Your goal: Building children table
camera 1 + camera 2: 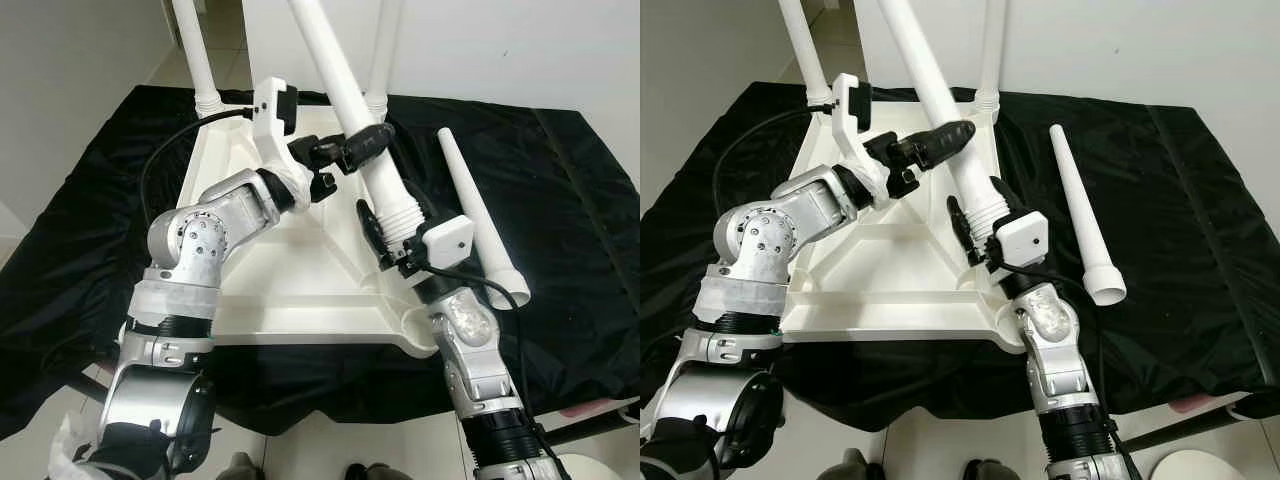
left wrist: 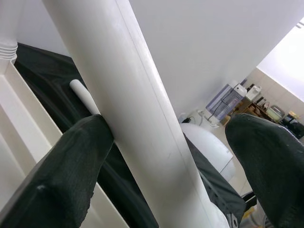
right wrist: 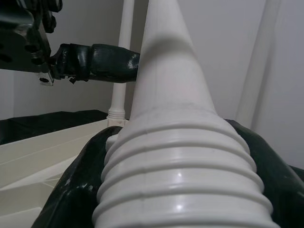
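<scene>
White table leg (image 1: 345, 90) gripped by right claw (image 1: 392, 232), left claw (image 1: 352, 148) alongside.

Loose leg (image 1: 480, 225) right of tabletop (image 1: 290, 270)

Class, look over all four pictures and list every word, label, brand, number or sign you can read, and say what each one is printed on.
None can be read. The table top, the table leg held in the right gripper, the loose leg on the black cloth, and the white camera housings on the wrists show no print. The items on the far shelf in the left wrist view are too small and blurred to read.
</scene>
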`<state>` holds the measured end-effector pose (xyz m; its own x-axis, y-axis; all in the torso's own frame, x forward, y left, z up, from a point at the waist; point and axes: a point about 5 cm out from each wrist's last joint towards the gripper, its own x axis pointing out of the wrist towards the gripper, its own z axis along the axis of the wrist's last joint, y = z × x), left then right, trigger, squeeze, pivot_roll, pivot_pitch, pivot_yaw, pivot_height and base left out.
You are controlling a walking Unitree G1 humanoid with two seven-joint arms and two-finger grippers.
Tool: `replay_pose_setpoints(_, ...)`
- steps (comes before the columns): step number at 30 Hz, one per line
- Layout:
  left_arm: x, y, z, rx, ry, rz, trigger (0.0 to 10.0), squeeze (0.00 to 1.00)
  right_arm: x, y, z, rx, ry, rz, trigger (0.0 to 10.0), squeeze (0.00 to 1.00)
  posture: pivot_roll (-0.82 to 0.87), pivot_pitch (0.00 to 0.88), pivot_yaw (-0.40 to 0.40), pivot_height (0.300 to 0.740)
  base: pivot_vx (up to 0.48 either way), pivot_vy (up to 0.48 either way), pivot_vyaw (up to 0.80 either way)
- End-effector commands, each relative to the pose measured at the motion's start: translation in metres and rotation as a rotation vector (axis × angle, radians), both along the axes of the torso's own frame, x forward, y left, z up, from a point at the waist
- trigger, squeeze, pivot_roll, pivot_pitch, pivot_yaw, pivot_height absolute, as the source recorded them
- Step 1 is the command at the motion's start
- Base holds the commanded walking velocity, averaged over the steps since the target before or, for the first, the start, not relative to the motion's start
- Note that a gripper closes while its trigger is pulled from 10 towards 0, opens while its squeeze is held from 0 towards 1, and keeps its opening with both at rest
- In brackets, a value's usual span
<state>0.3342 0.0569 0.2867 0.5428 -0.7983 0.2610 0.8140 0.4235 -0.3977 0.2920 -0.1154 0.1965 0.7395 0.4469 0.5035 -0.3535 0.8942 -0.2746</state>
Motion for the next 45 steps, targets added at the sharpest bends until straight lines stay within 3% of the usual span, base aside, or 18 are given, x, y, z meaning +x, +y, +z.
replay_pose_setpoints(1,-0.017,-0.01,0.011,-0.05,-0.176,-0.322,10.0,0.0,-0.002,0.008,0.0,-0.02,-0.018,0.036,10.0,0.0,-0.02,0.049,0.017,0.74,0.0,0.0,0.0)
replay_pose_setpoints(13,0.007,0.002,0.022,-0.06,-0.137,-0.207,10.0,0.0,-0.017,0.014,-0.022,-0.071,0.01,0.073,10.0,0.0,-0.04,0.037,0.023,0.74,0.0,0.0,0.0)
replay_pose_setpoints(18,0.038,0.027,0.037,-0.067,-0.047,-0.053,10.0,0.0,-0.028,0.01,-0.048,-0.104,0.075,0.058,10.0,0.0,-0.05,0.028,0.033,0.74,0.0,0.0,0.0)
replay_pose_setpoints(25,0.049,0.038,0.039,-0.073,-0.011,-0.001,10.0,0.0,-0.029,0.008,-0.052,-0.107,0.08,0.041,10.0,0.0,-0.07,0.016,0.049,0.74,0.0,0.0,0.0)
replay_pose_setpoints(26,0.05,0.038,0.038,-0.08,0.006,0.005,7.9,0.0,-0.029,0.008,-0.052,-0.108,0.08,0.039,10.0,0.0,-0.07,0.014,0.051,0.74,0.0,0.0,0.0)
replay_pose_setpoints(27,0.051,0.038,0.037,-0.085,0.019,0.007,7.9,0.0,-0.029,0.008,-0.052,-0.109,0.079,0.039,10.0,0.0,-0.07,0.014,0.051,0.74,0.0,0.0,0.0)
replay_pose_setpoints(28,0.053,0.036,0.035,-0.088,0.032,0.003,0.0,0.0,-0.029,0.009,-0.052,-0.108,0.078,0.037,10.0,0.0,-0.07,0.012,0.048,0.74,0.0,0.0,0.0)
replay_pose_setpoints(32,0.05,0.031,0.032,-0.084,0.027,-0.032,0.0,0.0,-0.027,0.009,-0.051,-0.102,0.076,0.035,10.0,0.0,-0.07,0.011,0.045,0.74,0.0,0.0,0.0)
replay_pose_setpoints(44,0.054,0.036,0.037,-0.119,0.047,-0.022,0.0,0.0,-0.022,0.006,-0.05,-0.033,0.074,-0.023,10.0,0.0,-0.06,0.0,0.032,0.74,0.0,0.0,0.0)
replay_pose_setpoints(45,0.054,0.036,0.039,-0.122,0.045,-0.021,0.0,0.0,-0.022,0.005,-0.049,-0.013,0.078,-0.023,10.0,1.0,-0.06,0.0,0.031,0.74,0.0,0.0,0.0)
